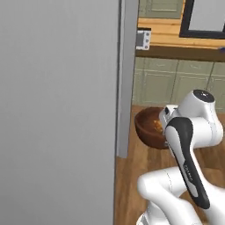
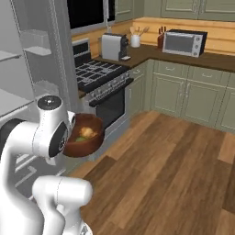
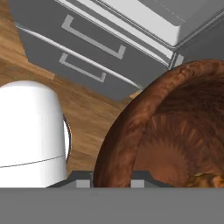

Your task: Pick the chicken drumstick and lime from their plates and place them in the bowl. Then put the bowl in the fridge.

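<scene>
The dark reddish-brown wooden bowl [image 2: 87, 145] hangs above the floor, in front of the open fridge [image 2: 20, 96]. My gripper [image 3: 112, 180] is shut on the bowl's [image 3: 144, 113] rim, one finger inside the wall and one outside. In the bowl lie the golden-brown chicken drumstick [image 2: 88, 132] and the small green lime [image 2: 81, 138]. The hand view catches a bit of the drumstick [image 3: 206, 179] at the bowl's bottom. In the left base view the bowl [image 1: 147, 132] sits just right of the grey fridge door [image 1: 57, 110], partly behind my arm. The plates are out of view.
The fridge's grey drawers [image 3: 87, 48] lie just beyond the bowl. A stove [image 2: 98, 73] stands right of the fridge. Green cabinets [image 2: 193, 96] carry a counter with a coffee machine [image 2: 114, 46] and a microwave [image 2: 183, 42]. Wooden floor [image 2: 174, 174] spreads to the right.
</scene>
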Motion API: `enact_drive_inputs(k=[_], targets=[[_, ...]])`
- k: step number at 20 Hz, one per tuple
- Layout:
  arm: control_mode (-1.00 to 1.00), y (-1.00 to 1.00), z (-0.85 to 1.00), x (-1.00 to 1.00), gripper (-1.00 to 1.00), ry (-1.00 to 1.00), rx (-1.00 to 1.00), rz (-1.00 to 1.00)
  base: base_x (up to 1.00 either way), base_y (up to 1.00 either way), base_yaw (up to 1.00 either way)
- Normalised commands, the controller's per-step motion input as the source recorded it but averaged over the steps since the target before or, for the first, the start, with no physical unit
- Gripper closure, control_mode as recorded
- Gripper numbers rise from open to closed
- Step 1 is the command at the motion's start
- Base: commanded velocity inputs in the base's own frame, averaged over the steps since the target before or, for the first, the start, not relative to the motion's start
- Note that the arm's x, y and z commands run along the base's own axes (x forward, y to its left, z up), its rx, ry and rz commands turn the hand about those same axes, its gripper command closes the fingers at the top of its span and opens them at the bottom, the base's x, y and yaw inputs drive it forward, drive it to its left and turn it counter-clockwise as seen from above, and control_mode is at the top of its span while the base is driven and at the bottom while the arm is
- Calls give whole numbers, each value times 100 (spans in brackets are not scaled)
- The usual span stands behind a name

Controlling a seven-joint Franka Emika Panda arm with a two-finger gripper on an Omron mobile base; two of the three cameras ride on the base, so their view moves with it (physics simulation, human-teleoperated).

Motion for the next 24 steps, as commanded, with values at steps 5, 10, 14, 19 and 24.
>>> enact_drive_inputs(k=[5, 10, 14, 19, 24], targets=[[100, 0, 0, 0, 100, 0, 0, 0, 38, -36, -26], [100, 0, 0, 0, 100, 0, 0, 0, 58, -26, 19], [100, 0, 0, 0, 100, 0, 0, 0, 16, -63, 49], [100, 0, 0, 0, 100, 0, 0, 0, -3, -51, 67], [100, 0, 0, 0, 100, 0, 0, 0, -5, -24, 86]])
